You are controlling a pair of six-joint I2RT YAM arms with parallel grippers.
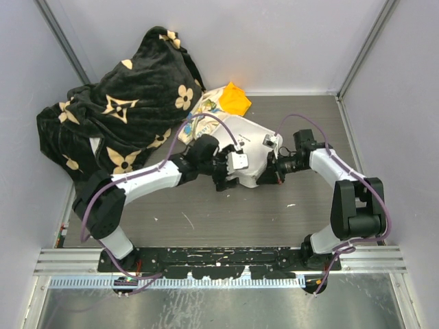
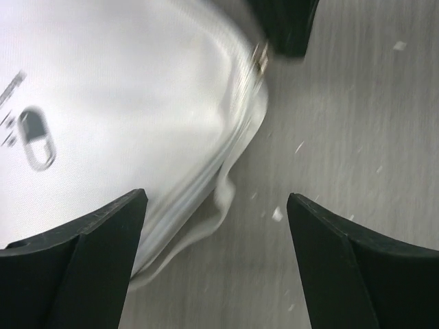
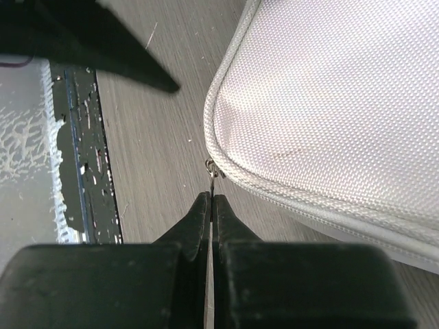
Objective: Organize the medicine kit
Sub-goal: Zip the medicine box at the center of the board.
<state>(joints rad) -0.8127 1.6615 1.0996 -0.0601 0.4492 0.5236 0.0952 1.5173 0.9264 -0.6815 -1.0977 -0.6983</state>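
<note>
Two tools: left tool (image 2: 216,205) spread wide over the medicine kit (image 2: 123,89), right tool (image 3: 211,200) pinching its zip pull (image 3: 215,171).

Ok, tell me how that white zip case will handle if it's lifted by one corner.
Probably floppy: the edge of the medicine kit looks wrinkled and sagging in the left wrist view, so a corner lift would likely fold it. Its woven fabric looks coarse up close, so it is likely grippy rather than slippery. It lies flat and wide, so a push should slide it, not roll it.
</note>
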